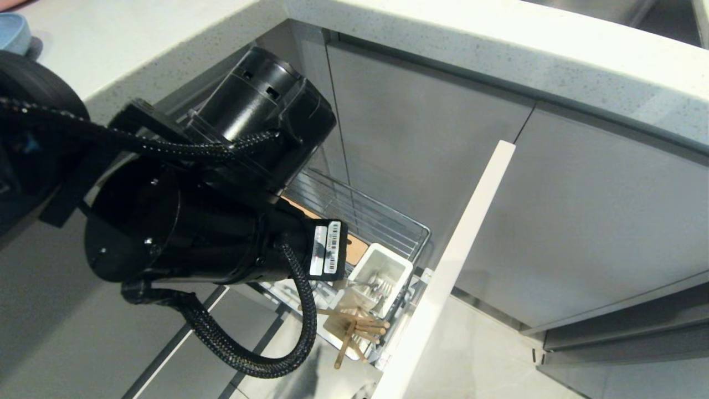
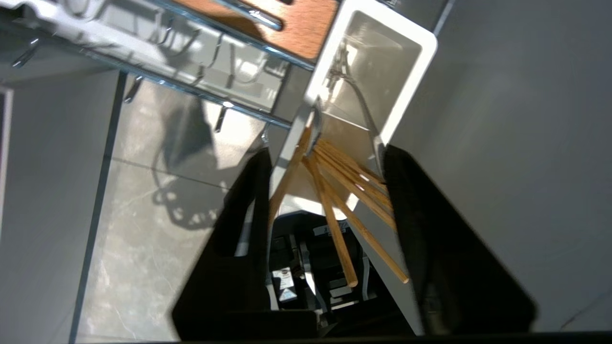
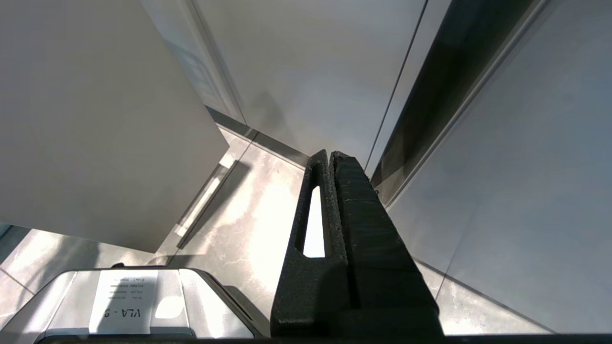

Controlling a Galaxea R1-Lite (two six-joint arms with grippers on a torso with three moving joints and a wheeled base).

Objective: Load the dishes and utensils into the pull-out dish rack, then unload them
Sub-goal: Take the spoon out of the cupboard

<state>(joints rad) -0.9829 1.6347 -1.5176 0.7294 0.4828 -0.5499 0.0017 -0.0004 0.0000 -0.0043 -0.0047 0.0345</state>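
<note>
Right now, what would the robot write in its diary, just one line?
left claw: open around chopsticks | chopsticks: in white utensil cup of rack | right claw: shut, parked

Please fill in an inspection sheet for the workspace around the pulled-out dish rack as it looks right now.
Surface: pale speckled countertop above grey cabinet fronts.
Job's things: chrome wire pull-out dish rack is drawn out; thin light-wood chopsticks lean out of its white plastic utensil cup; a slim silver cutlery piece stands in the cup.
Clutter: a light-blue rim at the countertop's edge.
Grippers: left gripper open, fingers either side of the chopsticks; right gripper shut, parked by the cabinets.
Cables: black braided cable loops under the left arm.
Surroundings: grey tiled floor.
</note>
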